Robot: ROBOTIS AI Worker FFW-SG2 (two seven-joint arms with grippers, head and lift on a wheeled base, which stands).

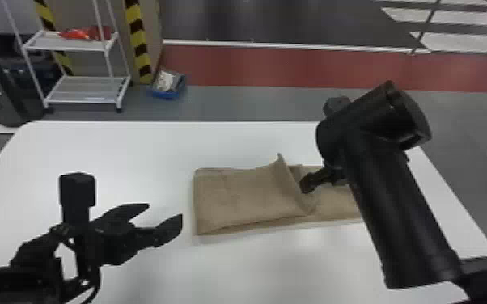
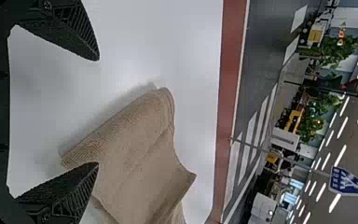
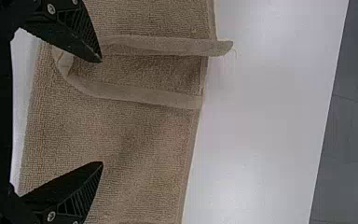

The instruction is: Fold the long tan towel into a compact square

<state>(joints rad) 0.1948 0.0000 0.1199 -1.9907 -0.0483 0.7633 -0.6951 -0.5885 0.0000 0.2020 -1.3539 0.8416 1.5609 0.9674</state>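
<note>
Beyond the far left of the white table (image 1: 113, 149) stands a white rack (image 1: 87, 91). At the table's near left, the left gripper (image 1: 165, 211) has its fingers parted. The tan towel (image 1: 246, 198) lies partly folded from centre to right, one edge raised beside the right gripper (image 1: 306, 185), open over it.

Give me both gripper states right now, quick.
Left gripper: open, holding nothing, off the towel's folded end.
Right gripper: open, holding nothing, over the towel near its raised flap.
</note>
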